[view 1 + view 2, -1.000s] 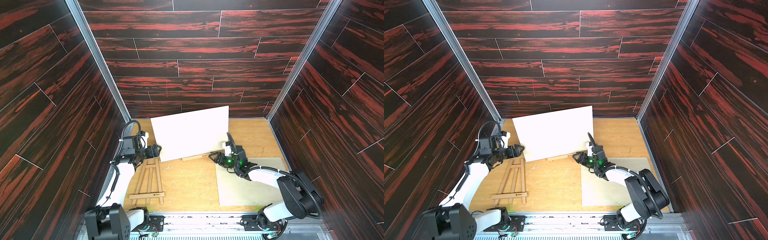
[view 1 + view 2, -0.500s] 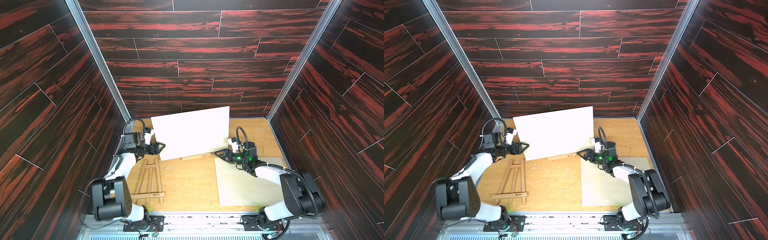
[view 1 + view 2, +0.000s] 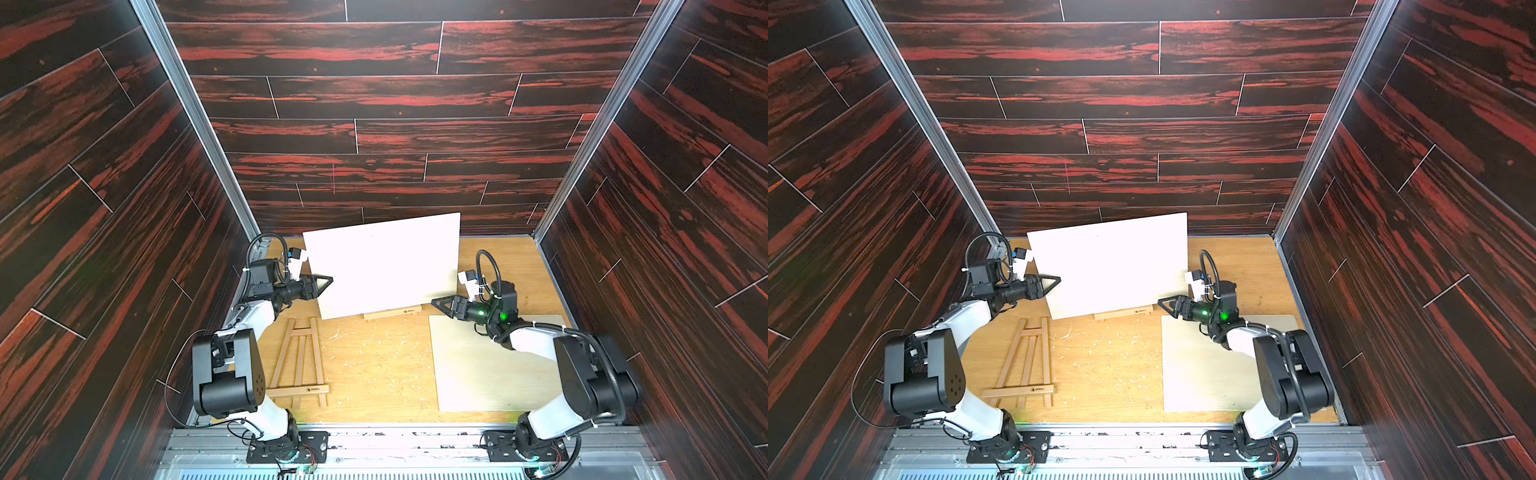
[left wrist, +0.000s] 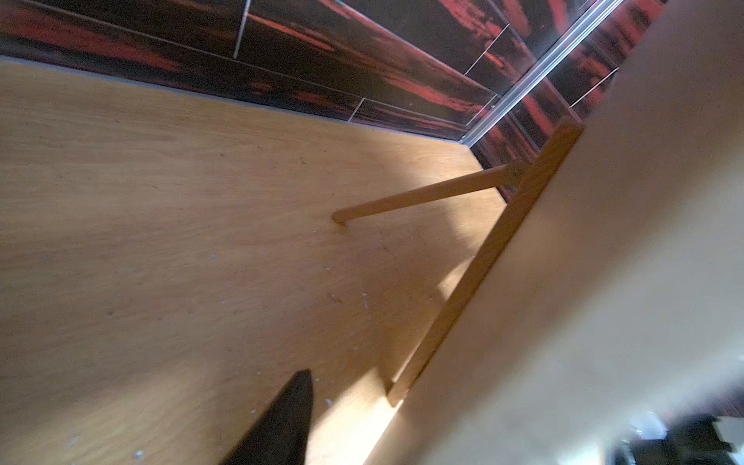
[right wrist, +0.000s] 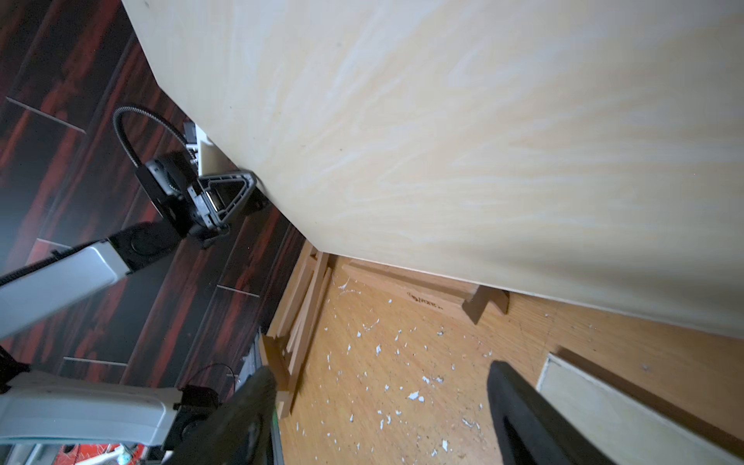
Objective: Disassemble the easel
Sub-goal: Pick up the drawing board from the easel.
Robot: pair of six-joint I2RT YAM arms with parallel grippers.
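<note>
Inward, left gripper (image 3: pixel 328 280) at board (image 3: pixel 386 266) edge, right gripper (image 3: pixel 436 301) splayed

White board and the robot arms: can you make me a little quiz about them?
1. True or false: the white board lies flat.
2. What does the flat easel lie on? A the bare table; B the pale sheet; C the white board.
3. Fill in: the right gripper has its jaws ____.
Key: 1 false, it stands propped on the standing easel; 2 A; 3 open.
</note>
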